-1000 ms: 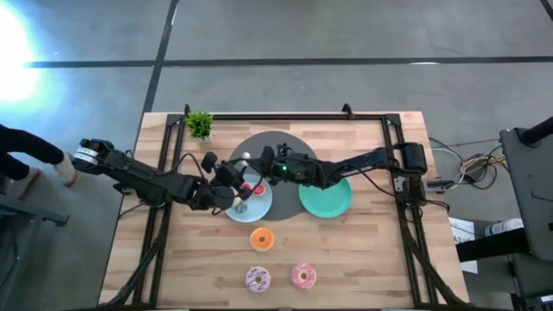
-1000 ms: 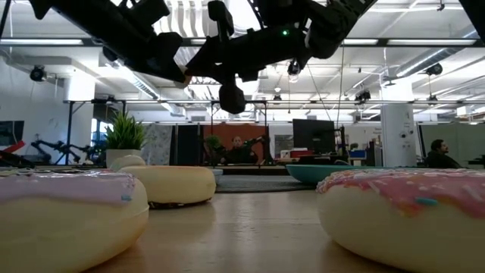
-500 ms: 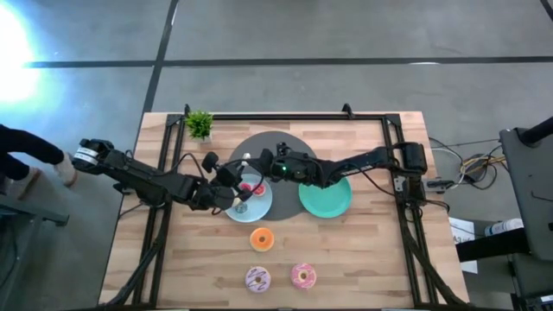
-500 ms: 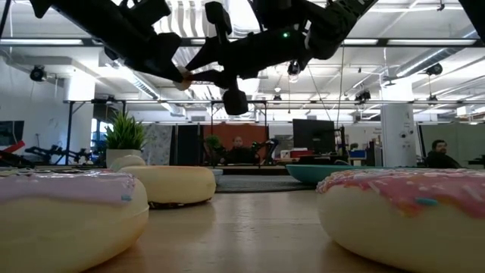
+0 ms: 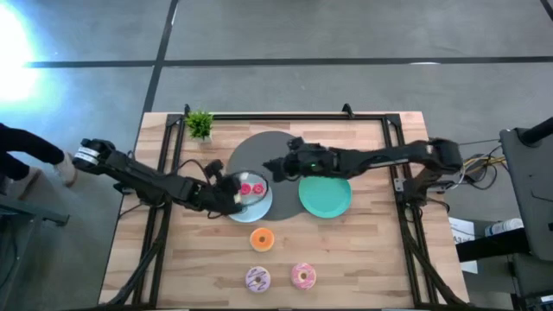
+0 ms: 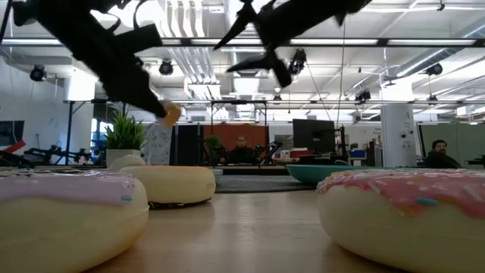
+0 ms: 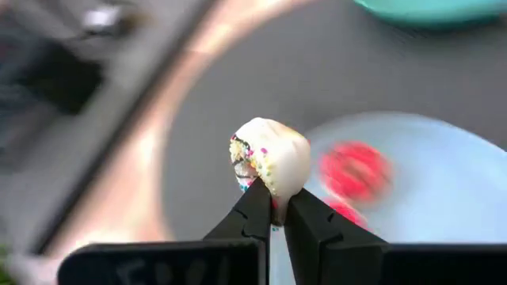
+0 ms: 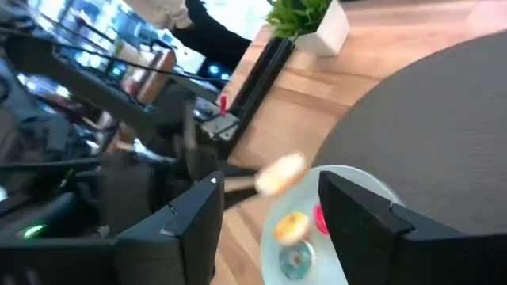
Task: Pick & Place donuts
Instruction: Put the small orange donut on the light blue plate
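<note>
Room around my workstation. My wooden table (image 5: 346,250) stands on a grey concrete floor (image 5: 346,34) crossed by dark seams. A potted plant (image 5: 200,124) occupies one far corner. Beyond the table, an open hall: white ceiling with strip lights (image 6: 182,23), a monitor (image 6: 313,136), a white pillar (image 6: 395,133), seated people (image 6: 436,152).

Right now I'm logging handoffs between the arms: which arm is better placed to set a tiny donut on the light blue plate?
Left. The left gripper is shut on a tiny sprinkled donut beside the light blue plate; the right gripper is open, empty.
</note>
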`<state>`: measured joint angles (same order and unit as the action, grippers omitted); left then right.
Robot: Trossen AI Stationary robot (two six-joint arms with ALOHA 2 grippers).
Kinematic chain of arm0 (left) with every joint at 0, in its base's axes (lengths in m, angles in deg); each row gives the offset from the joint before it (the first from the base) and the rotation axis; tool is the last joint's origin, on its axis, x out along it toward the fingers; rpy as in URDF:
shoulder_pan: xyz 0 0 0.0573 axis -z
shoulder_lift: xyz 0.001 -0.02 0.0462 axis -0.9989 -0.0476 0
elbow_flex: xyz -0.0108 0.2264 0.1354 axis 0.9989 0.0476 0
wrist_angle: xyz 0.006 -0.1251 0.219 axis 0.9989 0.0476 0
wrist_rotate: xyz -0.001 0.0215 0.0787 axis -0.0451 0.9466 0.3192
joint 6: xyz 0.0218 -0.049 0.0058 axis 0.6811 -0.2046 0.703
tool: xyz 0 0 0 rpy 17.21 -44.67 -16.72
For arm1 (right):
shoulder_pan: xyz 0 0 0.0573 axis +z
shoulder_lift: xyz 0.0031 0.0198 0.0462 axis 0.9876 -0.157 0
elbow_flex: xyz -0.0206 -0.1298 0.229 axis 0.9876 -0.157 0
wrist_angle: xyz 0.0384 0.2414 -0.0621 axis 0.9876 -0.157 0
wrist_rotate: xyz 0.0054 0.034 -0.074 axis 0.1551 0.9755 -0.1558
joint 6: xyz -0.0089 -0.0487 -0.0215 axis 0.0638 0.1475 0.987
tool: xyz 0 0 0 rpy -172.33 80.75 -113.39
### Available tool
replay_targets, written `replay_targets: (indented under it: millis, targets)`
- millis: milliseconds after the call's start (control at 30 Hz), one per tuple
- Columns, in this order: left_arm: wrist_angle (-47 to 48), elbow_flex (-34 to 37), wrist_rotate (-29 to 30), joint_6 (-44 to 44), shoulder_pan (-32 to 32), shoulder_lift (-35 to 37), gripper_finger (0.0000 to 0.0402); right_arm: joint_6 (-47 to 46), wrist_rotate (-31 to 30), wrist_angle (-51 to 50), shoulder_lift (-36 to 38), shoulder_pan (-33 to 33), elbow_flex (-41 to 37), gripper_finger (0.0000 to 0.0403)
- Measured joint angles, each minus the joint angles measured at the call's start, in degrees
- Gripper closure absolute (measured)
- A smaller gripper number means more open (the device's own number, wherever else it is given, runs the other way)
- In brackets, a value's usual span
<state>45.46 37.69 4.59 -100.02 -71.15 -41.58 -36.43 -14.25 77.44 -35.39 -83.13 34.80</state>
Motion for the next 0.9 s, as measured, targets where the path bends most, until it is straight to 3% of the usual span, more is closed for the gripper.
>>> replay_targets:
  millis: [167, 300, 500, 700, 900]
  targets:
    - [-8.85, 1.68, -11.64, 10.66, 3.13, -3.5, 0.04, 3.01, -4.49, -10.68, 9.75, -0.2, -1.81, 0.0209]
    - [-9.24, 0.13, -12.69, 20.26, 4.13, -8.7, 0.04, 2.3, -9.67, -13.42, 16.86, -0.32, -5.55, 0.0211]
    - [-9.11, -2.57, -15.74, 29.22, 3.97, -16.77, 0.04, -3.15, -12.62, -13.56, 24.82, -0.24, -13.09, 0.0211]
    - [-8.74, -4.16, -11.87, 30.33, 3.71, -20.35, 0.0399, -6.9, -13.94, -11.09, 27.23, 1.64, -18.17, 0.0211]
    - [-8.04, -4.19, -14.92, 29.73, 3.56, -20.42, 0.0383, -7.52, -14.63, -7.24, 26.94, 2.16, -20.32, 0.0211]
